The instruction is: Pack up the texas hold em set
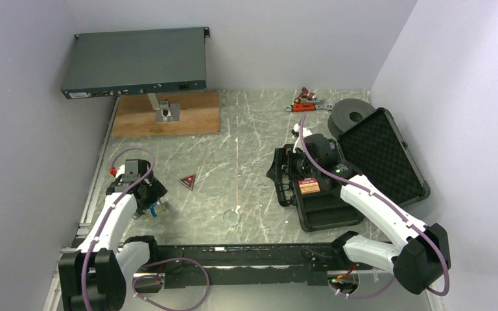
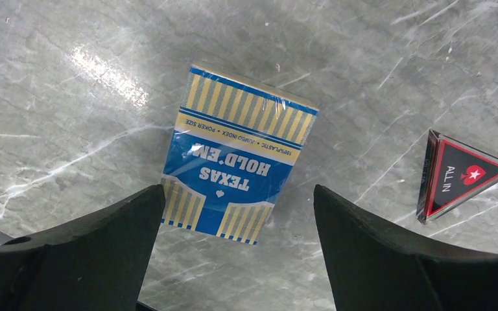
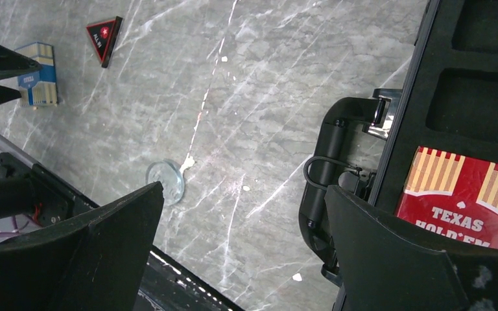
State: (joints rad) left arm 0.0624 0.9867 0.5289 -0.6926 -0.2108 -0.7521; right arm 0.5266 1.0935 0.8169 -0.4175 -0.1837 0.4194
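Note:
The blue-white card box (image 2: 240, 172) lies flat on the marble table, also in the top view (image 1: 157, 208). My left gripper (image 2: 238, 191) is open just above its near end, its jaws either side and not touching it; in the top view it (image 1: 149, 199) hovers over the box. The red triangle (image 1: 187, 181) and clear disc (image 1: 232, 217) lie on the table. The black case (image 1: 327, 214) lies open at the right, with the red card box (image 3: 467, 201) in its foam. My right gripper (image 3: 244, 188) is open and empty by the case handle (image 3: 327, 168). The purple chips and blue disc are not visible.
A big black spool (image 1: 351, 115) and a red-handled tool (image 1: 308, 100) lie behind the case lid (image 1: 379, 152). A wooden board (image 1: 166, 113) with a grey rack unit (image 1: 136, 61) above it stands at the back left. Walls close in on both sides.

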